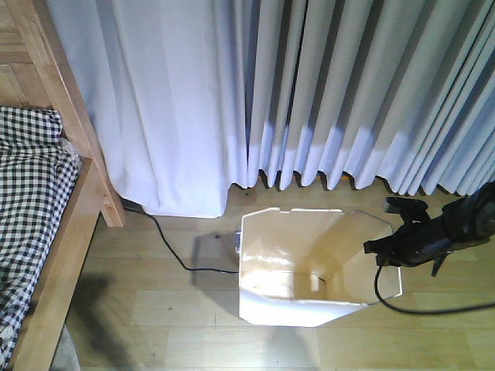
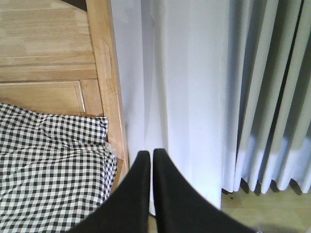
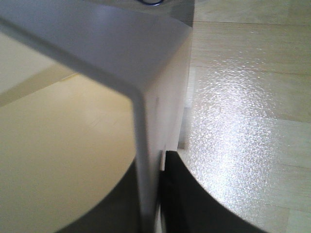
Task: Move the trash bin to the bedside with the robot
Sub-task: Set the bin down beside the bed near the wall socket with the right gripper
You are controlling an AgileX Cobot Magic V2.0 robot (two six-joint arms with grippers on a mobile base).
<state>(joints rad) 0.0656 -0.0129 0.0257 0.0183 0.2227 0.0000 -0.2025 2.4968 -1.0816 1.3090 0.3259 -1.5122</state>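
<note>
Dragging step, looks like: right hand [image 1: 384,249] clamped on rim of white faceted plastic trash bin [image 1: 286,308], well apart from light wooden bed frame [image 1: 58,270]. Left hand [image 2: 151,162] closed, empty. Next: pull bin to frame.

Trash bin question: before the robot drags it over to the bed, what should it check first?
1. Grip: ok, right gripper pinches the bin wall, one finger inside, one outside.
2. Standing: ok, bin upright on the floor.
3. Path: not ok, a black cable lies on the floor between bin and bed.
4. Spare arm: ok, left gripper shut, empty, facing the curtain.
5. Hold strong enough to drag: cannot tell.
</note>
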